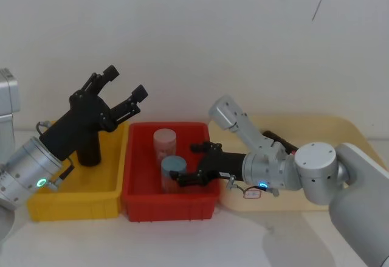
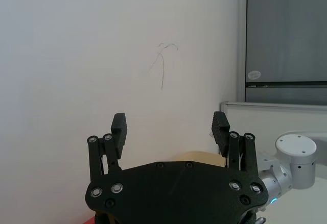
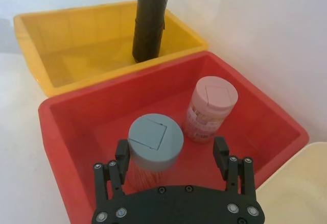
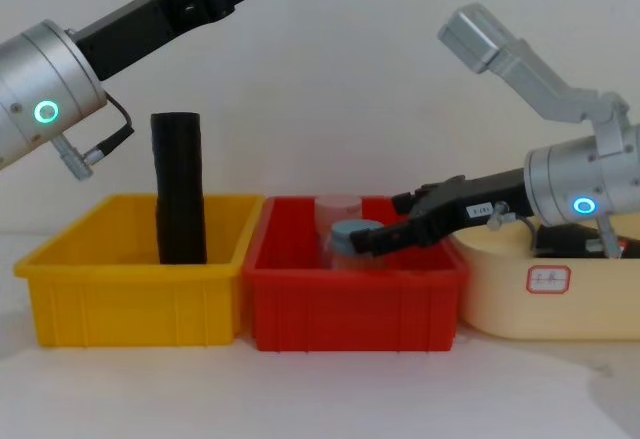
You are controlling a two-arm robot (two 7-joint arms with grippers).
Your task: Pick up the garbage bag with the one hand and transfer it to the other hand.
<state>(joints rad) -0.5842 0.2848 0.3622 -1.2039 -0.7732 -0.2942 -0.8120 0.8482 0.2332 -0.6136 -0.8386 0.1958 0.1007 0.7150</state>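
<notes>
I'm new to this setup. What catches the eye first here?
A tall matt black roll stands upright in the yellow plastic bin. The open left hand is raised above it, while the open right hand reaches over the red bin around a blue-lidded clear jar.

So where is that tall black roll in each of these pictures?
Head view: black roll stands in the yellow bin, partly behind the left claw.
Left wrist view: not in it.
Right wrist view: far end.
Chest view: upright, left.
Shared landmark: the red bin beside it.
</notes>
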